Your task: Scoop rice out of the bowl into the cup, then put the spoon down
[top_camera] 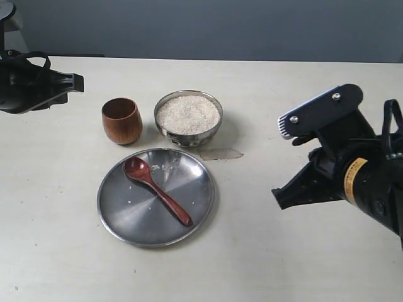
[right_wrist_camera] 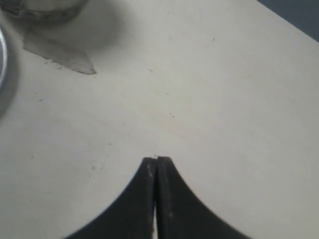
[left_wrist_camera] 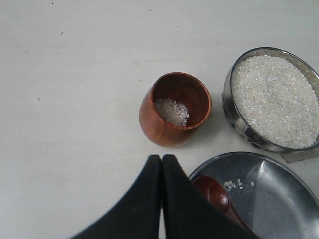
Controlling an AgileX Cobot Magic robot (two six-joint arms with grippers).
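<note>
The steel bowl [top_camera: 188, 118] [left_wrist_camera: 273, 99] holds a full mass of white rice [top_camera: 188, 114] [left_wrist_camera: 275, 99]. Left of it stands the brown wooden cup [top_camera: 121, 120] [left_wrist_camera: 175, 109] with a small heap of rice inside. The reddish-brown spoon [top_camera: 156, 189] [left_wrist_camera: 215, 196] lies free on the flat steel plate [top_camera: 126, 214] [left_wrist_camera: 279, 199], among a few loose grains. My left gripper [top_camera: 75, 82] [left_wrist_camera: 161, 158] hangs shut and empty at the far left, apart from the cup. My right gripper [top_camera: 280, 195] [right_wrist_camera: 156, 160] is shut and empty over bare table at the right.
A clear piece of tape [top_camera: 220, 153] [right_wrist_camera: 60, 55] lies on the pale table [top_camera: 264, 251] just right of the bowl's foot. A dark wall runs behind the table's far edge.
</note>
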